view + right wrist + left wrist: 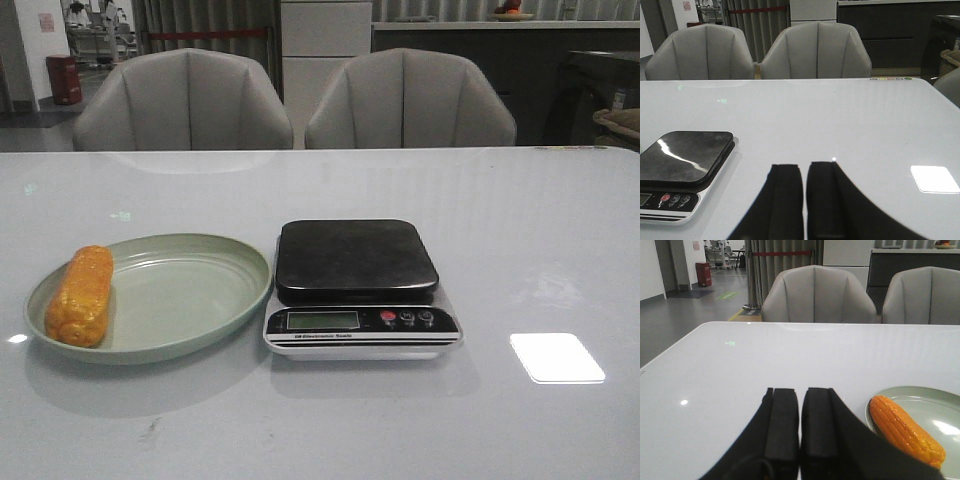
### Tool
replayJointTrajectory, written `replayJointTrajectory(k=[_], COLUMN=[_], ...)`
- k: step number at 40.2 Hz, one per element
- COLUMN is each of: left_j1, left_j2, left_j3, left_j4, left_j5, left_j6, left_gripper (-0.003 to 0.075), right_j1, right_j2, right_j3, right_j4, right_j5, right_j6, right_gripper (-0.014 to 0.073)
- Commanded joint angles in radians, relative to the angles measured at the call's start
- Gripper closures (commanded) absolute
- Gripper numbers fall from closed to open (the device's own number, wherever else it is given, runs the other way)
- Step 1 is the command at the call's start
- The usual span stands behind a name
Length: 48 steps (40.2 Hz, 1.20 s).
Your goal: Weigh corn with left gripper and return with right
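Currently corn [81, 296] lies on the plate's [200, 300] left rim, near counter's front-left edge. Left end effector [800, 425] and right end effector [804, 200] both partly open, empty. Looks stiff, light, bumpy; grip across mid-length.

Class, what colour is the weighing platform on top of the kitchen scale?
Glossy black platform; the front view shows it best.

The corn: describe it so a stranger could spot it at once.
Left of the scale on the white table sits a green plate. The corn lies along its left rim, the only orange, bumpy thing there.
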Motion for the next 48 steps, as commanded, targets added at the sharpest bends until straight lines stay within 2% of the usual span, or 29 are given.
replayJointTrajectory(k=[1,34,36,42,48], left_j1=[-0.001,-0.001,-0.001,-0.001,-0.001], left_j2=[-0.019,-0.019,-0.019,-0.019,0.007], left_j3=[0.000,0.000,0.000,-0.010,-0.126], left_j4=[0.000,0.000,0.000,-0.031,-0.023], left_j5=[-0.071,-0.071,-0.085,-0.264,-0.214], left_j6=[-0.007,-0.007,-0.007,-0.007,-0.007], left_gripper=[0.0606,0.0606,0.0606,0.0606,0.0606], right_j1=[-0.001,-0.001,-0.001,-0.001,-0.001], right_j2=[-0.019,-0.019,-0.019,-0.019,-0.019], right_j3=[0.004,0.004,0.004,0.004,0.004], right_j4=[-0.014,-0.014,-0.014,-0.014,-0.014], right_j5=[-0.074,-0.074,-0.074,-0.074,-0.074], right_j6=[-0.001,-0.001,-0.001,-0.001,-0.001], right_gripper=[0.0396,0.0396,0.0396,0.0396,0.0396])
